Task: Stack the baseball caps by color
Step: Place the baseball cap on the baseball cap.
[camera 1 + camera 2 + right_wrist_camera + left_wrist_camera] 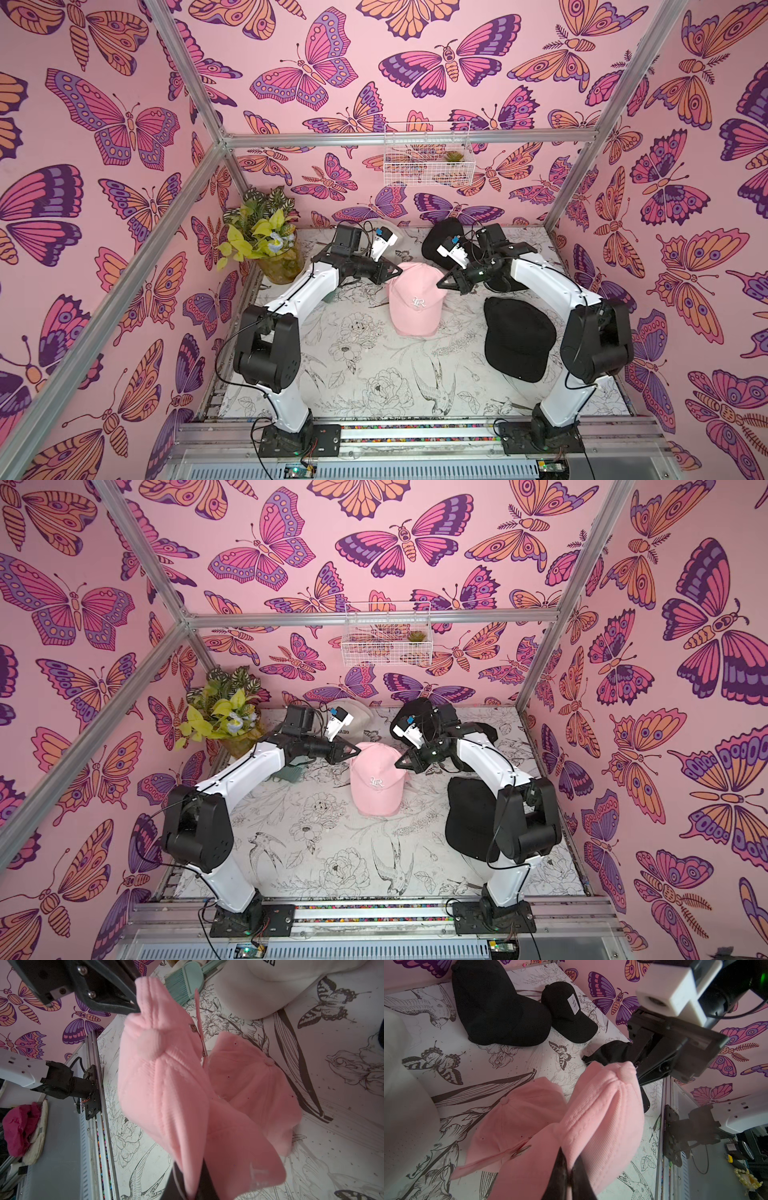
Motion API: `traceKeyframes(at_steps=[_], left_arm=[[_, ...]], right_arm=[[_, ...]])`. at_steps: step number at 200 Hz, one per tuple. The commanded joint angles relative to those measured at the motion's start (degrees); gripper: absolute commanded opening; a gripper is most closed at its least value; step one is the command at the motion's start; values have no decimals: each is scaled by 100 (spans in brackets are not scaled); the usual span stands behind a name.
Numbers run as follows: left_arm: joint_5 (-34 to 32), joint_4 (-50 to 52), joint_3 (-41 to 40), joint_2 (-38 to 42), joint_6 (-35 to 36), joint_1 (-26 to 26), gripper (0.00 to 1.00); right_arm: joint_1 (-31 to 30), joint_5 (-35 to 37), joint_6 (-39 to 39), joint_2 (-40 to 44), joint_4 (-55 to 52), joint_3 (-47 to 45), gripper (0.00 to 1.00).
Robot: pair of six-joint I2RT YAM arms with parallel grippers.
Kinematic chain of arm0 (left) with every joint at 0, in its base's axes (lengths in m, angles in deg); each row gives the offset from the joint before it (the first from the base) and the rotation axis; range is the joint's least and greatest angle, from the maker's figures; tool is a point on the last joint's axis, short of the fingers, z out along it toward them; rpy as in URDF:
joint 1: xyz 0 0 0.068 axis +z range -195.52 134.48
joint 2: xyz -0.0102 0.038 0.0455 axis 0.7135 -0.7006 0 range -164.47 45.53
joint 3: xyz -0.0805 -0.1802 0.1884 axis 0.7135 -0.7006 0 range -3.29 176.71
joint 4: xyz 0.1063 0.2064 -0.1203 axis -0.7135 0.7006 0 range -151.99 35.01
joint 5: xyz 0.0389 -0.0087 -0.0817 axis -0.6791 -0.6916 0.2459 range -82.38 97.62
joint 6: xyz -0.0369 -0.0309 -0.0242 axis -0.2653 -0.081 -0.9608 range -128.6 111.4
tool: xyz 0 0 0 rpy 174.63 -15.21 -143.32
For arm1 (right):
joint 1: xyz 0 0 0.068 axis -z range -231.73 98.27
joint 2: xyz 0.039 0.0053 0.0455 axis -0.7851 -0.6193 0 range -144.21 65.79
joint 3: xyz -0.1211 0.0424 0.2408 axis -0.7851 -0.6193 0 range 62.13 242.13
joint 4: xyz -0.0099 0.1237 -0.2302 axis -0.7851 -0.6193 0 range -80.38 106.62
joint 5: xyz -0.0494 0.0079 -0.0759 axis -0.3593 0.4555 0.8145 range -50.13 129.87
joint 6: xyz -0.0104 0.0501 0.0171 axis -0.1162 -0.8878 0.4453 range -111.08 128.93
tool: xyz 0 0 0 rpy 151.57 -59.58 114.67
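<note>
Pink cap [602,1115] hung clamped at one edge by my left fingers [560,1174] and at the other by my right fingers [207,1186], just above a second pink cap [517,1118] on the counter [353,374]. Black caps [500,1007] lay spread about and a white cap [259,991] sat beyond, so most stacking seemed left.

Potted plant [259,237] in corner, wire basket [415,175] on wall.

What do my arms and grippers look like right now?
The left arm and right arm match: white link shells, bulky black joints, thin black cables. The left gripper and right gripper are black, tapering to points, each with a white camera block behind it.
</note>
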Motion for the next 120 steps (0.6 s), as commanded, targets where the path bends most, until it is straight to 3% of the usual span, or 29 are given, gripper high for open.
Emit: traceKeyframes(at_steps=[1, 42, 85, 120], left_arm=[[80, 18, 75, -203, 154, 63, 0], [-362, -26, 170, -682, 423, 79, 0], [-901, -61, 170, -1047, 522, 162, 0], [-796, -172, -52, -1000, 574, 237, 0]], right_arm=[[65, 431, -679, -191, 264, 163, 0], [56, 1339, -1674, -551, 664, 234, 0], [33, 1440, -2345, -613, 1432, -123, 0], [-90, 1407, -2453, -645, 1661, -147, 0]])
